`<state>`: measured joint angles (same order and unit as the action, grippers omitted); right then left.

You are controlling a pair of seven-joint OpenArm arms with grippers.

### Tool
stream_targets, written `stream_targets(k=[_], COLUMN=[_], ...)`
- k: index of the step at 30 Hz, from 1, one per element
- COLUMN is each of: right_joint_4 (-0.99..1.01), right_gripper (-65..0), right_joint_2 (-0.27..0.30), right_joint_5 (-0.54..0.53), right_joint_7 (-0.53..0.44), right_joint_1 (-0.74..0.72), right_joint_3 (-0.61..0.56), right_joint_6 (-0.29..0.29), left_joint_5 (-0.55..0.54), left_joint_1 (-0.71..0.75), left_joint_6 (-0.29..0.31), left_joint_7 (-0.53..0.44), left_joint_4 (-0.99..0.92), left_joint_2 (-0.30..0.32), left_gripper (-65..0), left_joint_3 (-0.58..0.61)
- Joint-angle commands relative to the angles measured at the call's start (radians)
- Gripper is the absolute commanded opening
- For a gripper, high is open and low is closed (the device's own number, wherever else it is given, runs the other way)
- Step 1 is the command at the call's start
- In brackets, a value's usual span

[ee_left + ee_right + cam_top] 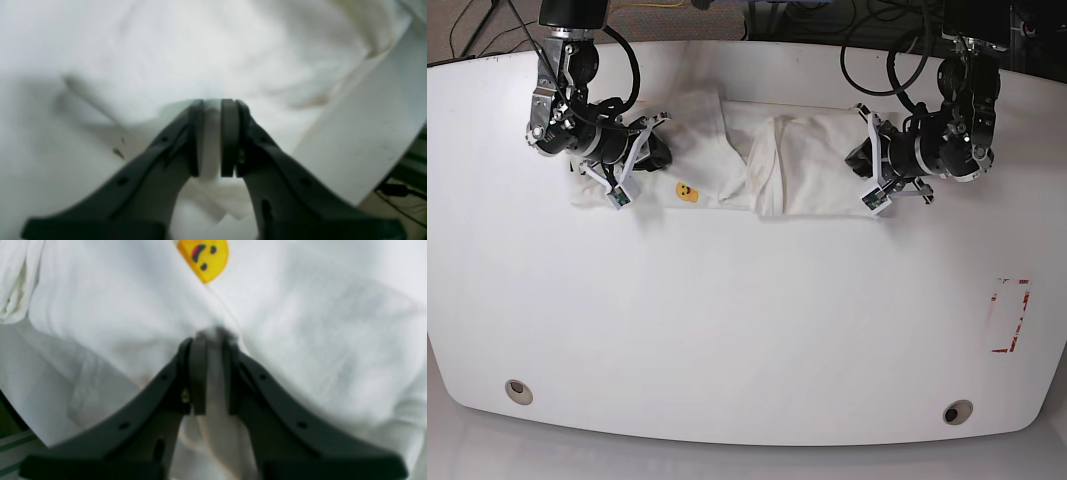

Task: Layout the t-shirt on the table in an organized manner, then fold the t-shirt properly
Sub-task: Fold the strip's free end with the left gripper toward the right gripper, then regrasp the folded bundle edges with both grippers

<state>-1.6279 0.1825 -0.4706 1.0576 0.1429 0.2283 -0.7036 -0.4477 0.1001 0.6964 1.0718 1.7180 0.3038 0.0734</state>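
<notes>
Fabric of the t-shirt [802,160] was pinched by the left claw [213,138] and the right claw [213,373] on the table [747,330].

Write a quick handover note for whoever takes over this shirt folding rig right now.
Left hand: shut on a pinch of the t-shirt at one end.
Right hand: shut on the t-shirt's cloth near the yellow smiley.
The t-shirt lies as a narrow folded band along the far side of the table, held at both ends.
Done: laid out, partly folded lengthwise.
Left: fold it across and tidy it.
</notes>
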Motion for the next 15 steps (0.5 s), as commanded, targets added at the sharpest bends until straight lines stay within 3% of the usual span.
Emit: stream_targets(k=[1,10,15], right_joint_4=[-0.008,-0.145,-0.275], right_gripper=[-56.3,-55.6,-55.5], right_joint_2=[0.007,-0.004,-0.025], right_joint_5=[0.026,0.020,-0.066], right_joint_7=[0.033,0.040,0.118], right_joint_1=[0.001,0.001,-0.007], right_joint_3=[0.001,0.001,0.056], right_joint_6=[0.005,0.005,0.005], left_joint_5=[0.037,0.140,0.143], left_joint_1=[-0.010,0.020,0.023], left_joint_6=[0.002,0.002,0.002], left_joint_7=[-0.017,-0.115,-0.127], left_joint_4=[-0.011,-0.072,-0.114], left_joint_2=[0.002,-0.007,-0.004], left_gripper=[-59.4,-59.4,-59.4], left_joint_3=[-0.004,0.003,0.003])
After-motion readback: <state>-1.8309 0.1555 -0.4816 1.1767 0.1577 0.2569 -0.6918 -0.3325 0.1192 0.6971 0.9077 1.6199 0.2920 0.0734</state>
